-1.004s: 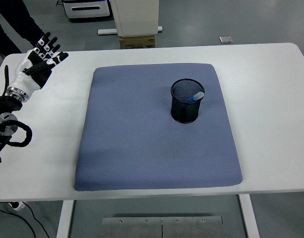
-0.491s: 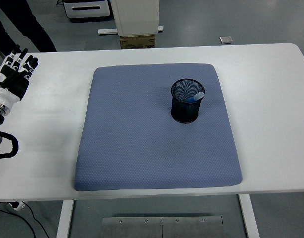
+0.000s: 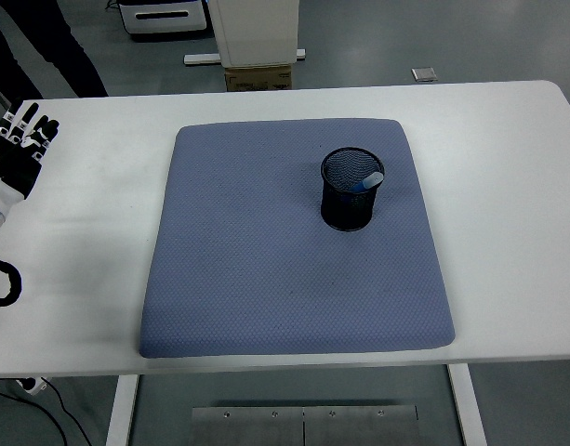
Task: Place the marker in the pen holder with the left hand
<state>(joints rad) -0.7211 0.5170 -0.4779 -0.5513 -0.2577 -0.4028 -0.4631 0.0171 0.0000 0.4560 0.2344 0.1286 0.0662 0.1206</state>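
My left robot hand [image 3: 17, 149] is at the far left edge of the white worktop [image 3: 508, 186], well apart from the mat [image 3: 266, 279]. Its fingers [image 3: 29, 119] are extended and slightly spread, pointing away from me. It holds nothing. A black cable loop [image 3: 1, 283] from my left arm lies at the left edge, nearer to me than the robot hand.

The grey-blue mat lies flat on the middle of the worktop. The holder [image 3: 351, 190], a black mesh cup, stands upright on the mat's far right part.

The marker [image 3: 367, 180] is inside the holder. It leans against the holder's right inner wall. Its light-coloured end shows at the rim; the blue body runs down into the cup, where the mesh hides the rest.

My right arm is out of view.

Beyond the worktop's far edge:
- A person's dark trouser legs [image 3: 43, 37] are at top left.
- A cardboard box [image 3: 257, 79] sits on the floor at top centre, below a white unit [image 3: 252, 28].
- A small grey object [image 3: 424, 73] lies on the floor to the right.
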